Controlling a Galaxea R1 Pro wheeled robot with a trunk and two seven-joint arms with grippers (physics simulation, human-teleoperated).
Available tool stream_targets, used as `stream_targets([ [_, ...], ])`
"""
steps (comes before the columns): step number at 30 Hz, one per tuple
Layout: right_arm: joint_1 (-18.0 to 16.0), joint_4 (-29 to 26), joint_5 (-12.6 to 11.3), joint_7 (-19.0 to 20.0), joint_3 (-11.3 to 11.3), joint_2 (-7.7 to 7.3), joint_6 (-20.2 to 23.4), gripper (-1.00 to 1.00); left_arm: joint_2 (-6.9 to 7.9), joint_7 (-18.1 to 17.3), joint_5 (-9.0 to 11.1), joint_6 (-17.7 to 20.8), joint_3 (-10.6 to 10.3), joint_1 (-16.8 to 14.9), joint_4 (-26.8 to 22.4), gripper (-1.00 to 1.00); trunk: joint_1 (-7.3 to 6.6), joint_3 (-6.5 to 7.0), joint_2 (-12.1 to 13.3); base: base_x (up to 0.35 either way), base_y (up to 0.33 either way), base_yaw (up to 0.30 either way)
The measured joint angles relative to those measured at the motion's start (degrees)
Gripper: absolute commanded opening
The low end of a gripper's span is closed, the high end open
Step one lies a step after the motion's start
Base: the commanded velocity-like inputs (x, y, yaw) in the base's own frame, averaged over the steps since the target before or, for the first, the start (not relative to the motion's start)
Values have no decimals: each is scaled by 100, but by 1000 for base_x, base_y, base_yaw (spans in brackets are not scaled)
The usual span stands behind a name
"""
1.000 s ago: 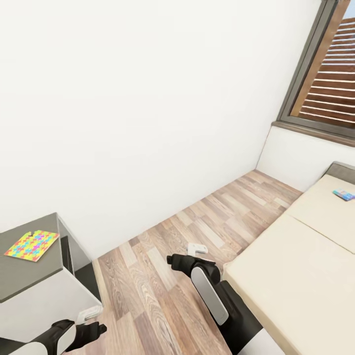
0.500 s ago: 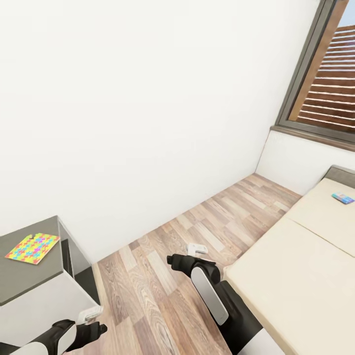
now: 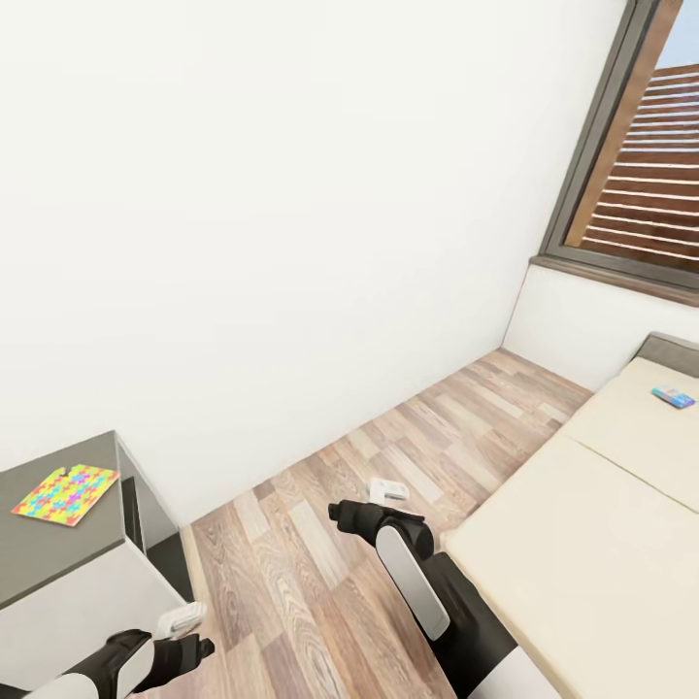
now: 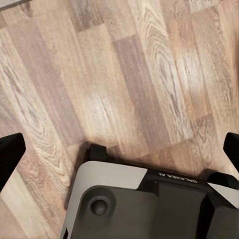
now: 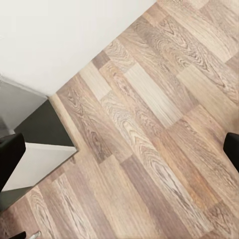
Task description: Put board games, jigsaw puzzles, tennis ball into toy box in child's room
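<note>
Print on the small blue board game point(image 3: 673, 396) on my bed point(image 3: 621, 505) too small to read; bed cut by frame edge.

Layout: cabinet left, bed right, floor between.
A jigsaw puzzle point(image 3: 65, 493) lies on the cabinet top point(image 3: 49, 553) near its far edge; a small board game point(image 3: 674, 396) lies on the bed point(image 3: 592, 544) toward its far right corner.

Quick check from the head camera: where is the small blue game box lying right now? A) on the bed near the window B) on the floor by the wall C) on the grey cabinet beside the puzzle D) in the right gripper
A: the blue game box lies flat on the bed, at its far end below the window.
</note>
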Motion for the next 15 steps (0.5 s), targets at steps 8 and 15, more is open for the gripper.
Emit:
stream_targets([
  [8, 1, 3, 0, 0, -1, 0, -3, 100, -3, 0, -1, -32, -4, 3, 0, 100, 0, 76, 0, 0, 0, 0],
  [15, 0, 3, 3, 0, -2, 0, -4, 100, 1, -3, -8, -57, -5, 30, 0, 100, 0, 143, 0, 0, 0, 0],
])
